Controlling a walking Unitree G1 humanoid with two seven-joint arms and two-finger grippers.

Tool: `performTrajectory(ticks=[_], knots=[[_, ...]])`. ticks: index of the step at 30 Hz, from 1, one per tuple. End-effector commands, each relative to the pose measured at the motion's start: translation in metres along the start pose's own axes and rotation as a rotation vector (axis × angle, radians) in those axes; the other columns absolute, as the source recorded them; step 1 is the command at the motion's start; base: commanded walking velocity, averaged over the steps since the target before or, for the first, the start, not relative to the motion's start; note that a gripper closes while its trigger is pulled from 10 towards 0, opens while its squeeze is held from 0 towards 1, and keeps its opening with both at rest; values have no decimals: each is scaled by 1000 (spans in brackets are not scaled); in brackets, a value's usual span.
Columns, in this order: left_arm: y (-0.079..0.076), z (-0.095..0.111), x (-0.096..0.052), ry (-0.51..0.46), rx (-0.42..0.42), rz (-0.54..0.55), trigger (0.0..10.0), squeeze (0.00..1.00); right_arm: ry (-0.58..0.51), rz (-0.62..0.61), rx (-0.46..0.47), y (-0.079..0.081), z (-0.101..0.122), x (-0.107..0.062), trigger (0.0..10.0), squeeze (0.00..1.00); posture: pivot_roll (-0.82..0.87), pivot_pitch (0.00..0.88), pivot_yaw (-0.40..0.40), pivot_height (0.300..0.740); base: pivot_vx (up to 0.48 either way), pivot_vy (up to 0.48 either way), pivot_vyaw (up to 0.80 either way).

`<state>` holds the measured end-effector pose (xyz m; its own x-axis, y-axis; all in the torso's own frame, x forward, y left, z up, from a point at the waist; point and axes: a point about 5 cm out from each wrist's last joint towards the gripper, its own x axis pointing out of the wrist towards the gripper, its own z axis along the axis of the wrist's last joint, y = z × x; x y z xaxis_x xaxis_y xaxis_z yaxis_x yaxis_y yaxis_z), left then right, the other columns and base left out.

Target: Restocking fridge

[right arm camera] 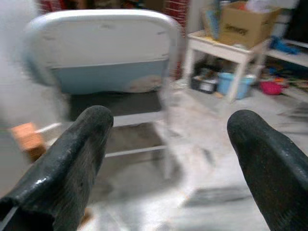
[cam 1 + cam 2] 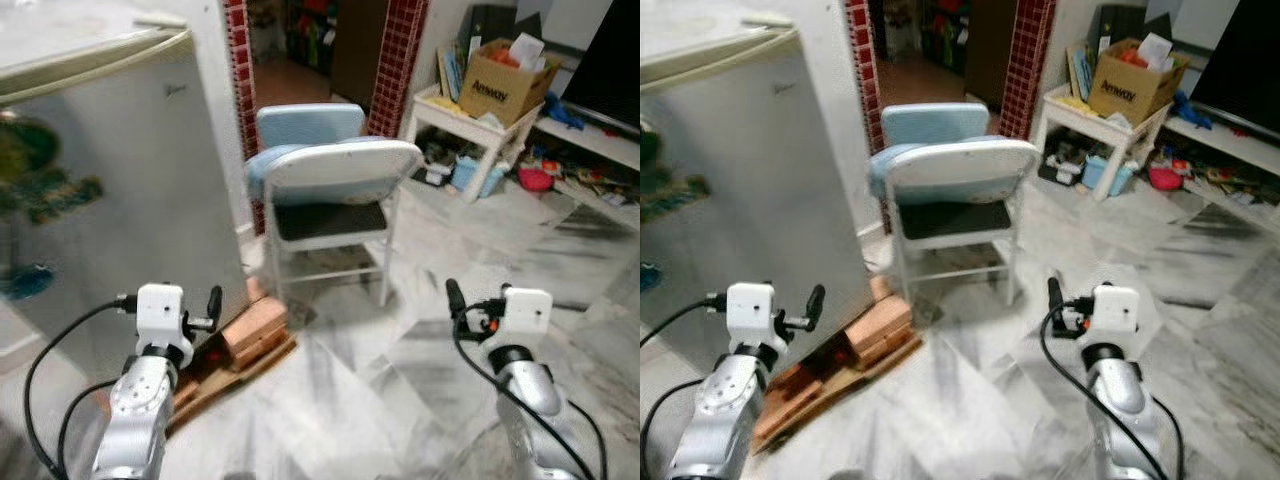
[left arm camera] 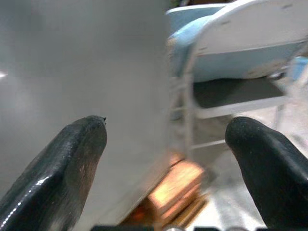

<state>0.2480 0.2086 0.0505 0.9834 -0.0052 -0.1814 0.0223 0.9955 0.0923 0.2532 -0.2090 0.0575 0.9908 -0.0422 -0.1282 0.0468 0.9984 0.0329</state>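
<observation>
The floor [image 2: 400,380] is pale grey-veined marble tile, glossy and slightly blurred. At the back, a doorway framed by red-tiled pillars [image 2: 398,60] opens into a darker room. To the right, a white side table [image 2: 470,125] carries a cardboard box [image 2: 508,80] stuffed with papers, with clutter and a blue tub beneath. A long low white shelf [image 2: 600,140] runs along the right wall, with toys and books scattered under it and a dark screen above it, cut off by the frame.

The fridge [image 2: 110,190] stands at the left, a silver-grey cabinet with its door shut, raised on wooden blocks [image 2: 255,330] and a low pallet. Coloured magnets or stickers on its front are too blurred to read, and its left side runs out of view. Just beside it stand two folding chairs [image 2: 335,200], white-framed with pale blue backs and a dark seat, one behind the other.

The left gripper [image 3: 166,144] hangs near the fridge's lower corner, fingers spread wide and holding nothing. The right gripper [image 1: 168,144] hovers over bare floor, facing the chairs, its fingers likewise apart and empty.
</observation>
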Motion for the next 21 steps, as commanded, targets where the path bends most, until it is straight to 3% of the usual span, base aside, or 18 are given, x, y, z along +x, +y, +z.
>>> performTrajectory(ticks=[1, 17, 21], knots=[[-1, 5, 3, -14, 2, -11, 10000, 0, -21, -3, -10, -2, 5, 2, 10000, 0, -15, 0, -4, 740, 0, 480, 0], [-2, -1, -1, 8, -3, -10, 10000, 0, -12, -7, -18, -1, 1, 2, 10000, 0, -7, 0, 0, 740, 0, 480, -411], [-2, -2, -1, 11, -4, -7, 10000, 0, -10, -4, -20, -2, 1, 4, 10000, 0, -4, 0, -3, 740, 0, 480, 0]])
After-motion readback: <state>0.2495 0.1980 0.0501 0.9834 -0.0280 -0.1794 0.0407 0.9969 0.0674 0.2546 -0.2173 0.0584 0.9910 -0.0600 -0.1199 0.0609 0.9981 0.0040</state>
